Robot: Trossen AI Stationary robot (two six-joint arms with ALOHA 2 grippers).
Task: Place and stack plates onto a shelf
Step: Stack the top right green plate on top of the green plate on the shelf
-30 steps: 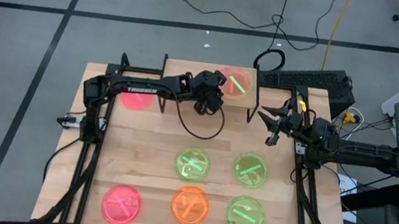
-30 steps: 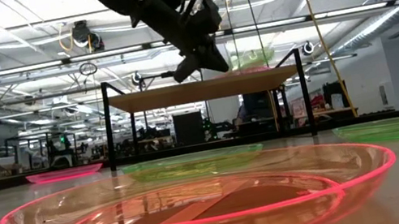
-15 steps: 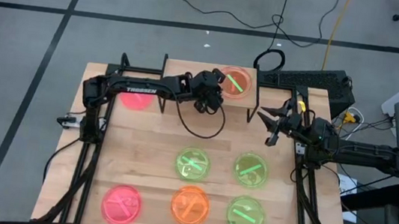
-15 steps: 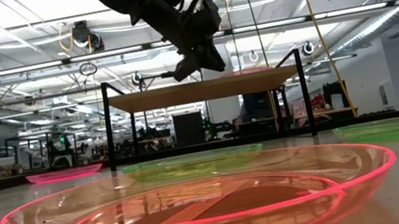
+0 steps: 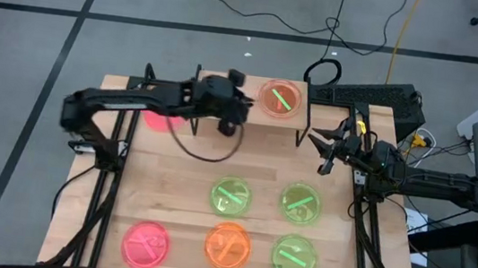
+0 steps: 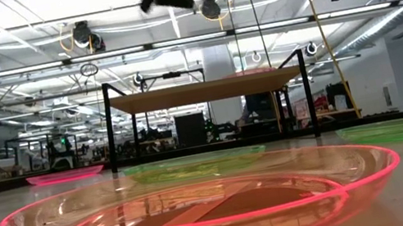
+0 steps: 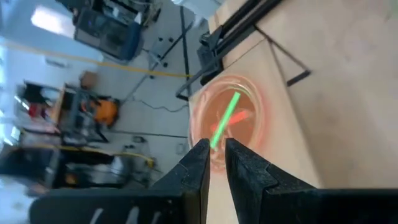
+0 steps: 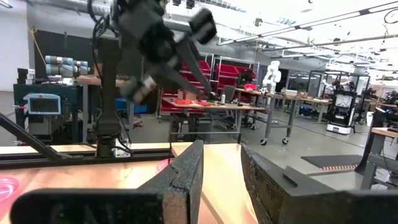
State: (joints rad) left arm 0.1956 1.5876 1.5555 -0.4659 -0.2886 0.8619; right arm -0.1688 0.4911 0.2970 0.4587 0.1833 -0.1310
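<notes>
A stack of plates, pinkish-orange with a green bar on top, sits flat on the right half of the shelf; it also shows in the left wrist view. My left gripper hovers high over the shelf's middle, left of the stack, empty, its fingers a narrow gap apart. My right gripper waits open in the air right of the shelf. On the tabletop lie three green plates, an orange one and two pink ones.
The far-left pink plate is partly covered by my left arm. The shelf stands on thin black legs at the table's far edge, with room on its left half. A black cable loops below my left arm. The orange plate fills the low view's foreground.
My left gripper has drawn back from the stack toward the table's left and risen, going from just above the shelf to the top of the low view. The stack has stayed on the shelf. My right arm has kept still.
</notes>
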